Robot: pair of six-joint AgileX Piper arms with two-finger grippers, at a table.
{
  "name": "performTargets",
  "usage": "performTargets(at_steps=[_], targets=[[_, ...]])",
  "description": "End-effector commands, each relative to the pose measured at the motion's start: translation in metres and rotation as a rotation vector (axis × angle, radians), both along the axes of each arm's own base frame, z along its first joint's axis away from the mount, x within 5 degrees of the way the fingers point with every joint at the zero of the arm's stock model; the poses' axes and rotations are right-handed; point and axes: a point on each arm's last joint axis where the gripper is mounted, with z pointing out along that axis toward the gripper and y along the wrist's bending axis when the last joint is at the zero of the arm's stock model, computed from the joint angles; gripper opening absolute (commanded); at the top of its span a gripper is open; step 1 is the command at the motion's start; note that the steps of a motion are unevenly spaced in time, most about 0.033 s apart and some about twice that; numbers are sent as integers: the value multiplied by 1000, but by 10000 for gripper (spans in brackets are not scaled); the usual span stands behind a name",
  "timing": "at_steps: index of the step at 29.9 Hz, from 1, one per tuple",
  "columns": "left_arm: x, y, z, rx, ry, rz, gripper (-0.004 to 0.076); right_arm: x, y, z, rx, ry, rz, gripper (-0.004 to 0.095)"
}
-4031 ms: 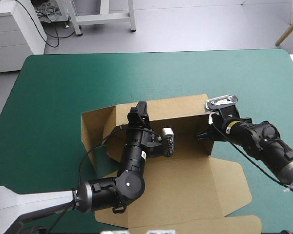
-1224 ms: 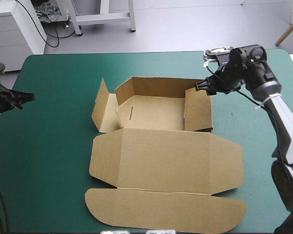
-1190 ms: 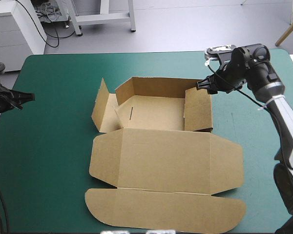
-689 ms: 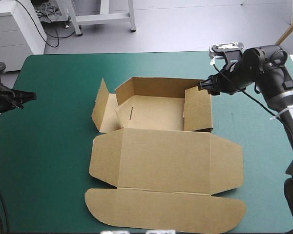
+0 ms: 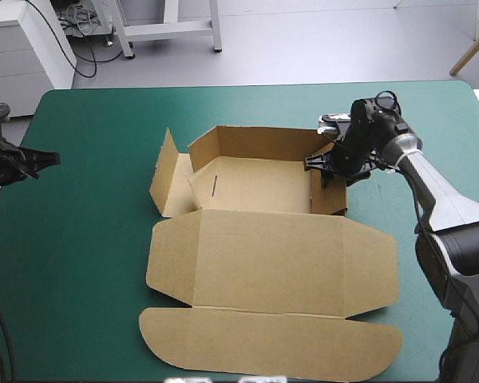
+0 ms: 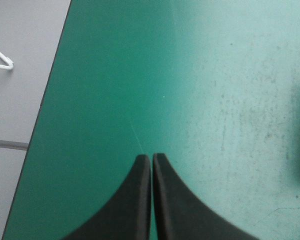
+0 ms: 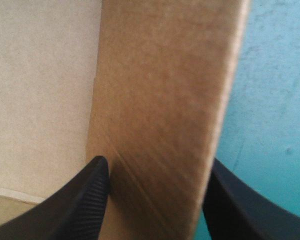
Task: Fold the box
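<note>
The brown box (image 5: pixel 263 255) lies mid-table as an open tray, its back wall (image 5: pixel 255 142) raised and its lid flat toward the near edge. My right gripper (image 5: pixel 327 167) is down at the right wall (image 5: pixel 329 191), open, one black finger on each side of it. The right wrist view shows that wall (image 7: pixel 160 90) filling the gap of my right gripper (image 7: pixel 155 167), with the box floor (image 7: pixel 40 75) on the inner side. My left gripper (image 5: pixel 52 157) is shut and holds nothing at the table's left edge. In its own view my left gripper (image 6: pixel 151 157) points over bare cover.
The box's left side flap (image 5: pixel 166 171) stands tilted outward, apart from the tray. The lid's rounded tongue (image 5: pixel 263 343) reaches close to the near edge. The left edge of the teal-green cover (image 6: pixel 50 100) runs beside the left gripper, with grey floor beyond.
Earlier the left arm was over the box; it now rests at the left edge. The right gripper dropped from above the far right corner, turned, and now straddles the right wall.
</note>
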Motion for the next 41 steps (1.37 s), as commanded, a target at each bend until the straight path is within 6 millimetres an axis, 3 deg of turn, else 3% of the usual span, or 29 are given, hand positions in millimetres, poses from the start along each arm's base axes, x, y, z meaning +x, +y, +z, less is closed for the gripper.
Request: performTargets(at_steps=[1,5,7,11,18,21,24,29,32,41], targets=[[-8,-3,23,8,-106,5,-3,-2,1,23,40,-78,-6,509],[-8,-4,23,7,-94,4,-3,1,1,17,39,-67,-7,478],[-9,-4,22,4,-83,3,-3,2,2,14,36,-59,-6,383],[-9,-4,22,2,-77,3,-3,1,1,14,27,-57,24,-4],[-10,-4,21,-2,-76,3,9,0,1,15,18,-55,33,-19],[-10,-4,21,-2,-76,3,82,0,1,19,17,-66,43,-19],[-9,-4,21,-3,-74,3,207,-1,0,28,18,-94,54,-20],[-4,-3,14,-18,-38,2,531,-5,-5,53,32,-167,50,-20],[1,-5,7,-71,-14,-6,669,-9,-15,66,61,-197,43,-20],[26,-20,-10,-351,-16,-33,680,-32,-57,121,277,-341,8,-20]])
